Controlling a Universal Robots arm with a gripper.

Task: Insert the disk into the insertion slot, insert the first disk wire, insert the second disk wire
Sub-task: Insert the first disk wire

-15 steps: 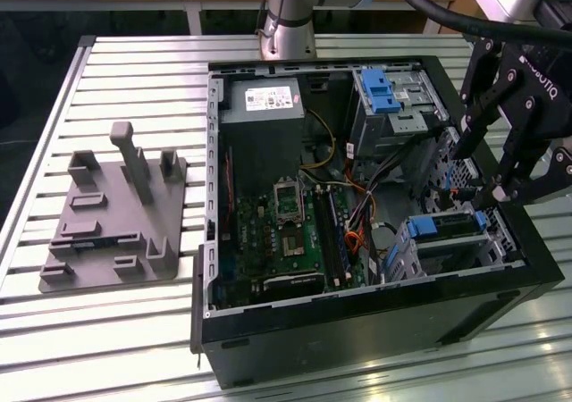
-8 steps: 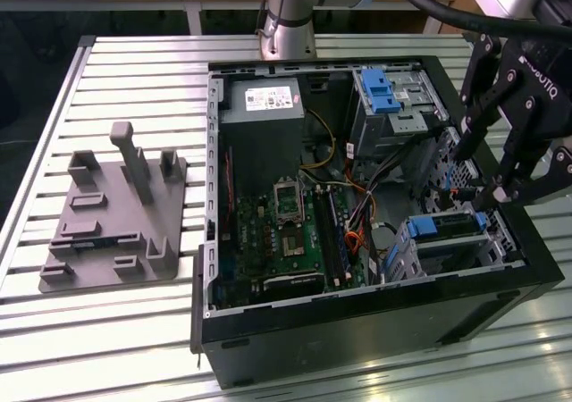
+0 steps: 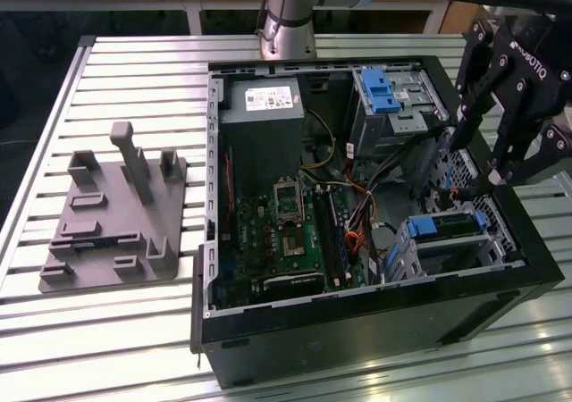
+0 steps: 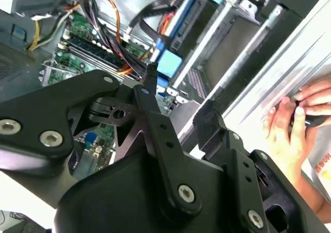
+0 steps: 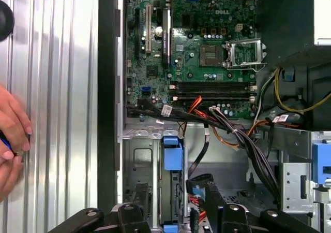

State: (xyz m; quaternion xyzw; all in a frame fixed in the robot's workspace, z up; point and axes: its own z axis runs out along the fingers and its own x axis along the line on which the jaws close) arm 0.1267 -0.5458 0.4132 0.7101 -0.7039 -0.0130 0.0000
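Note:
My gripper (image 3: 475, 160) hangs open and empty over the open computer case's right side in the exterior view, just above the far end of the insertion slot (image 3: 451, 252). That grey metal cage stands in the case's near right corner. The disk (image 3: 447, 225) sits on edge inside it; only a dark edge and its blue carrier ends show. The carrier's blue tab (image 5: 172, 153) appears in the first wrist view and, beyond my black fingers (image 4: 150, 88), the tab (image 4: 169, 64) shows in the second wrist view. Orange and black wires (image 5: 207, 114) lie loose across the case floor beside the cage.
A taller grey bay with a blue latch (image 3: 380, 89) stands at the case's far right. The motherboard (image 3: 286, 232) fills the case's middle. A grey fixture (image 3: 116, 214) lies on the slatted table (image 3: 134, 62) at the exterior view's left. A person's hand (image 4: 292, 121) rests outside the case wall.

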